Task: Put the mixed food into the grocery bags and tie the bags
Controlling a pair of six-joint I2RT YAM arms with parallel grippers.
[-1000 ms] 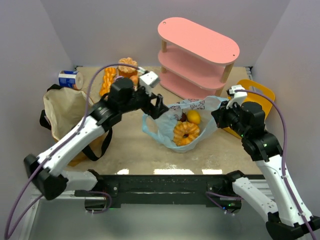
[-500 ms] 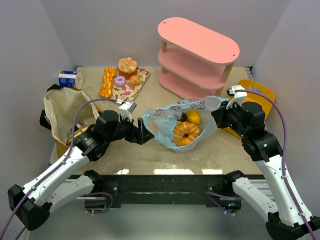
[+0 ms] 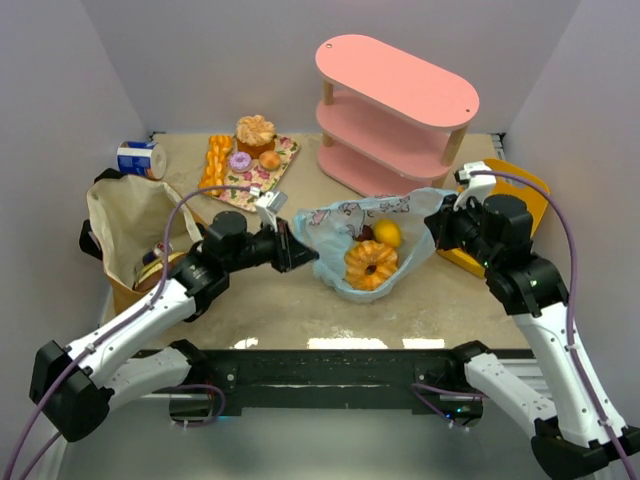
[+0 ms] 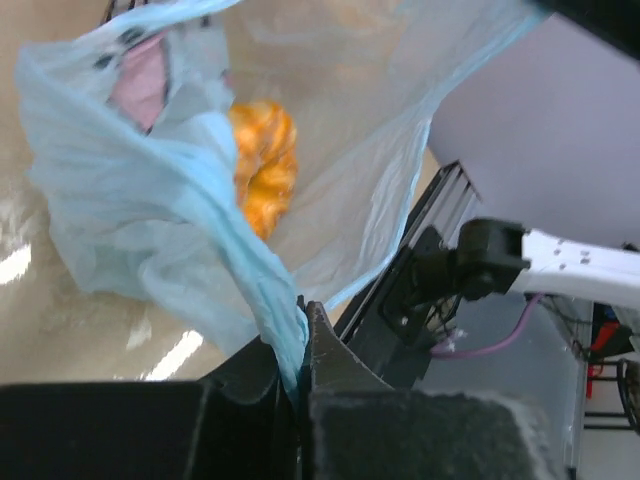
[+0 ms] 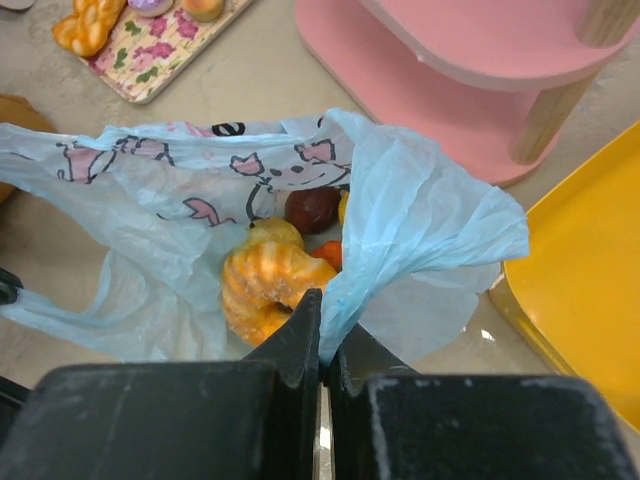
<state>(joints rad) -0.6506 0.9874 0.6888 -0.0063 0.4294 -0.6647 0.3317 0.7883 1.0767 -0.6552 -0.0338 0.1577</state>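
As our left end effector (image 4: 300, 372) and right end effector (image 5: 322, 345) clamp opposite edges of the blue bag (image 3: 335, 222), we judge tying next needs them crossed.

Nothing fancy tbh, the left arm (image 3: 130, 326) and right arm (image 3: 565, 350) are white shells with chunky black joints, loopy purple cables (image 3: 573, 258) and matte black tool fingers (image 5: 298, 335).

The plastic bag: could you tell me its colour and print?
Light blue bag, pink cartoon prints; right wrist view.
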